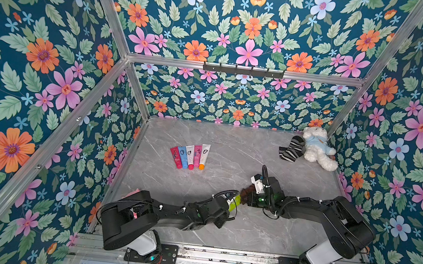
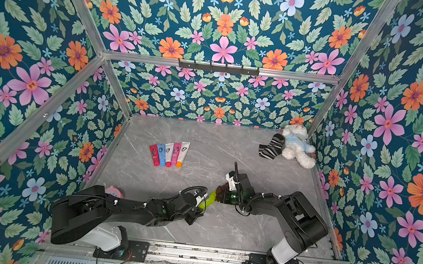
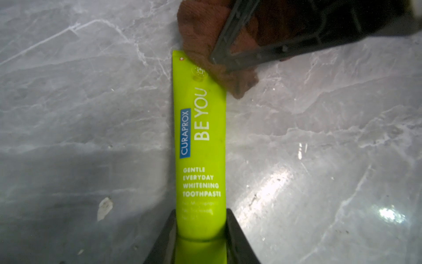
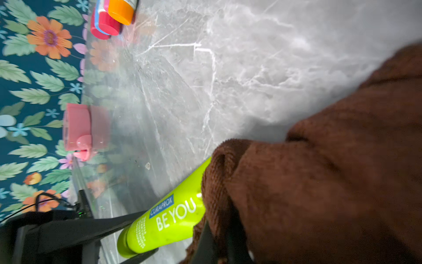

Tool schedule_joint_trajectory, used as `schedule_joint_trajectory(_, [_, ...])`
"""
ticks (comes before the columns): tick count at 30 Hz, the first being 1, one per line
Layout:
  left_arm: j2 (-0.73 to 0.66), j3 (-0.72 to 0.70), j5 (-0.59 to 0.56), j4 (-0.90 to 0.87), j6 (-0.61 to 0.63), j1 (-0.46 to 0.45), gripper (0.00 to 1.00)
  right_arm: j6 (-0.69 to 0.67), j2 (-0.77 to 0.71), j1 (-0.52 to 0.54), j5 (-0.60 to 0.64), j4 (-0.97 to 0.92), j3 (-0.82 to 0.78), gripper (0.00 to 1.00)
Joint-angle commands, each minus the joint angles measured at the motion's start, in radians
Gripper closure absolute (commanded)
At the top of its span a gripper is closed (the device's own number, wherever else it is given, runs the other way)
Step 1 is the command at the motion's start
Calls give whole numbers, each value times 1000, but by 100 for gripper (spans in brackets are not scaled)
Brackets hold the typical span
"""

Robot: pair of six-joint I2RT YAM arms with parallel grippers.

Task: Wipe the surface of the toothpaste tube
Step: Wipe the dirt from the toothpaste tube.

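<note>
The toothpaste tube [image 3: 201,137], lime green with white lettering, is held by the left gripper [image 3: 201,226]. Its jaws are closed partway on the cap end, one finger on each side. The rest of the tube sticks straight out past the fingertips, over the front middle of the grey marble table [image 1: 230,145]. The frames do not show whether the tube touches the table.

The right gripper [image 4: 219,244] is clamped tight on a bunched brown cloth [image 4: 319,182]. The cloth lies on the tube's flat far end and covers one corner of it. In both top views the two arms meet tip to tip, with the green tube and the cloth between them.

There are six tubes in all. One is in the grip, and a row of five tubes [image 1: 189,156] lies side by side on the table, well apart from the grippers, toward the back left. Their caps point toward the robot and are red, blue, red, pink and orange.

There is one cloth. One white teddy bear [image 1: 317,147] in a pale blue top lies in the back right corner. Striped sock fabric [image 1: 291,148] touches it, but whether that is one sock or two cannot be told.

The only container is a pink box [image 4: 84,128] by the left wall near the left arm's base.
</note>
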Motion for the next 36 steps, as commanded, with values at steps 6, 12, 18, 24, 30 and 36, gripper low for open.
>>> schedule_joint_trajectory(6, [7, 9, 21, -1, 11, -3, 100, 39, -7, 100, -16, -25, 34, 100])
schedule_joint_trajectory(12, [-4, 0, 17, -2, 7, -3, 100, 34, 65, 67, 40, -49, 29, 100])
schedule_joint_trajectory(18, [-11, -3, 21, 2, 6, -4, 100, 6, 64, -68, 103, -90, -6, 100])
schedule_joint_trajectory(24, [-9, -1, 23, 3, 7, -4, 100, -13, 13, -74, 36, -67, -11, 100])
schedule_joint_trajectory(30, [-3, 2, 22, 4, 9, -4, 100, 15, -104, 82, 12, -109, 12, 100])
schedule_joint_trajectory(36, [0, 4, 22, 4, 10, -4, 100, 39, -61, 100, -5, -83, -6, 100])
